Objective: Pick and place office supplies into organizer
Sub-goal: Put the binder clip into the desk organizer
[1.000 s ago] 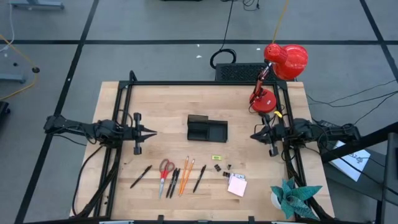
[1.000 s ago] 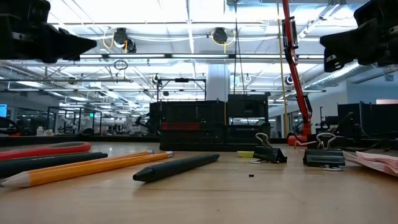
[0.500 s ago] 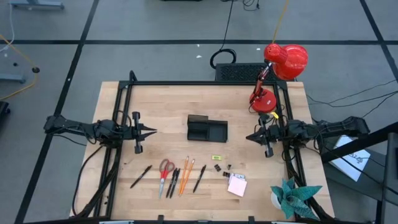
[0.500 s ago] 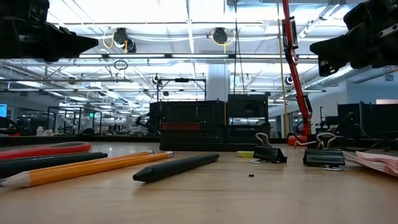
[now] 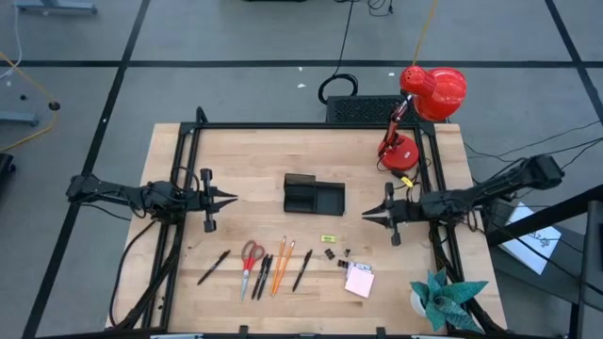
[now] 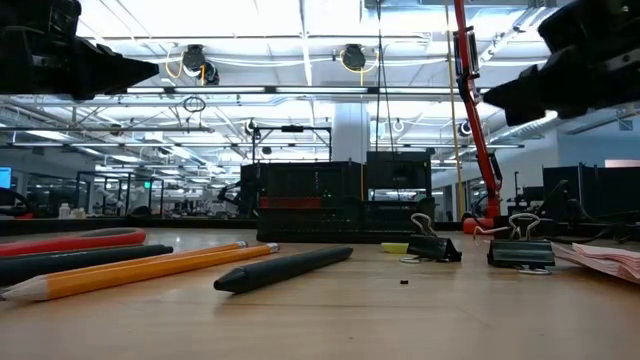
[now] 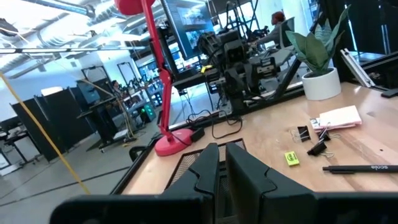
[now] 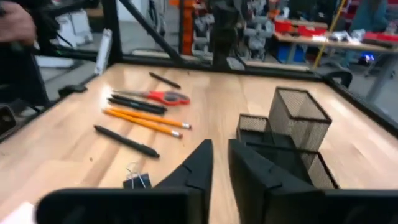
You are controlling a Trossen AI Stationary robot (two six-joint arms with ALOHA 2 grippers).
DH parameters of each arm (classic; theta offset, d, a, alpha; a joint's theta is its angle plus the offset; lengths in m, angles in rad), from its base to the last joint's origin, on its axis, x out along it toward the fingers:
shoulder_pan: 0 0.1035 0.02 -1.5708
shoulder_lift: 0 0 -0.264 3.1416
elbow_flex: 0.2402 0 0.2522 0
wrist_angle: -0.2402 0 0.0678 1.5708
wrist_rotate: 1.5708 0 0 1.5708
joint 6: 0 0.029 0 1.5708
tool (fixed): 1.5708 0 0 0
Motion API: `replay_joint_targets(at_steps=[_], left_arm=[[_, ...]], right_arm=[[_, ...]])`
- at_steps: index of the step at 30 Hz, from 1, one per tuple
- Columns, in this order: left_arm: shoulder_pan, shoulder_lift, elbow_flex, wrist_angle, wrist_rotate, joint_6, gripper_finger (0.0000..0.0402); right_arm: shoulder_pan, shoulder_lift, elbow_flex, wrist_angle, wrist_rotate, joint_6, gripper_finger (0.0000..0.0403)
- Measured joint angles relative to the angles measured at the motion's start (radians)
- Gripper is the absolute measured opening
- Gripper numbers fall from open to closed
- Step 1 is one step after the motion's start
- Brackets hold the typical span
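The right gripper (image 5: 367, 214) hangs above the table just right of the organizer (image 5: 314, 196), its two fingers (image 8: 200, 163) drawn close together with only a thin slit between them and nothing held. The left gripper (image 5: 229, 200) waits above the left part of the table, pointing toward the organizer, fingers (image 7: 205, 167) likewise narrow and empty.

The right wrist view looks into the organizer (image 8: 287, 134): wire mesh walls, one taller section and lower compartments, all without contents as far as it shows. From above, the mesh cannot be made out. The low view shows the organizer (image 6: 310, 203) only as a dark block far behind the supplies, with both arms as dark shapes in the upper corners.

Bare wood lies between the grippers and the row of supplies along the near edge. From left to right there: a lone black pen (image 5: 213, 267), red-handled scissors (image 5: 249, 261), black pens (image 5: 263, 274), orange pencils (image 5: 281, 264), another black pen (image 5: 301, 269), a small yellow piece (image 5: 328, 239), black clips (image 5: 337, 256) and a pink sticky-note pad (image 5: 359, 280). The low view shows the clips (image 6: 434, 246) standing with wire handles raised.

A red desk lamp (image 5: 415, 122) stands at the far right corner, a teal paper plant (image 5: 443, 299) at the near right corner.
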Motion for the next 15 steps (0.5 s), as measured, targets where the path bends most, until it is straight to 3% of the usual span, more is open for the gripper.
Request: replay_joint_targets(at_steps=[3,9,15], left_arm=[[0.000,0.000,0.000,0.000,-0.010,0.000,0.0035],[0.000,0.000,0.000,0.000,-0.019,0.000,0.0035],[0.000,0.000,0.000,0.000,-0.019,0.007,0.0035]], right_arm=[[0.016,0.076,0.049,0.003,0.036,0.004,0.0086],[0.029,0.218,0.171,-0.066,0.005,0.000,0.0146],[0.029,0.324,0.241,-0.127,0.008,0.011,0.0174]])
